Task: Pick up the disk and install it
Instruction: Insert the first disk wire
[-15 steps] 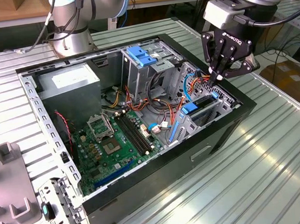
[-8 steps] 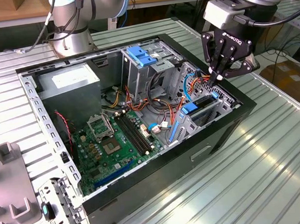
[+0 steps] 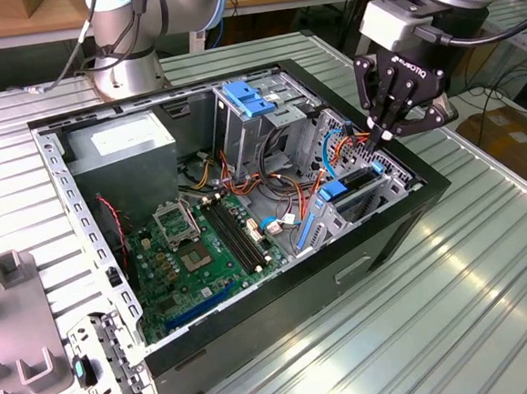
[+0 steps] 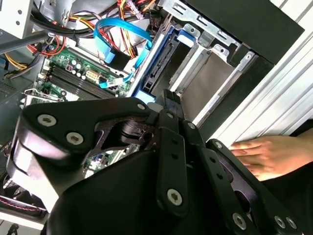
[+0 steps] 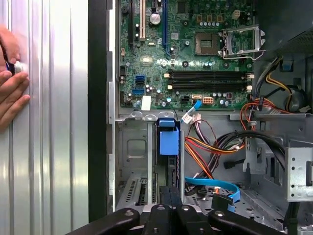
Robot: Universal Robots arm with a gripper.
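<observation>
The disk (image 3: 346,195) stands on edge in the metal drive cage at the exterior view's right end of the open computer case (image 3: 258,362), blue rails along its sides. In both wrist views it is a dark slab with a blue tab (image 5: 169,142) and a blue rail (image 4: 155,68) between the cage walls. My gripper (image 3: 379,135) hangs over the disk's far end, fingers pressed together with nothing between them. Its tips (image 4: 168,100) (image 5: 169,192) sit right at the disk's upper edge; I cannot tell whether they touch it.
A person's hand (image 4: 259,154) (image 5: 12,93) rests on the ribbed table beside the case. Inside lie the green motherboard (image 3: 204,247), a grey power-supply box (image 3: 118,144), a light-blue latch plate (image 3: 248,98) and loose cables (image 5: 215,147). Another arm's base (image 3: 130,70) stands behind.
</observation>
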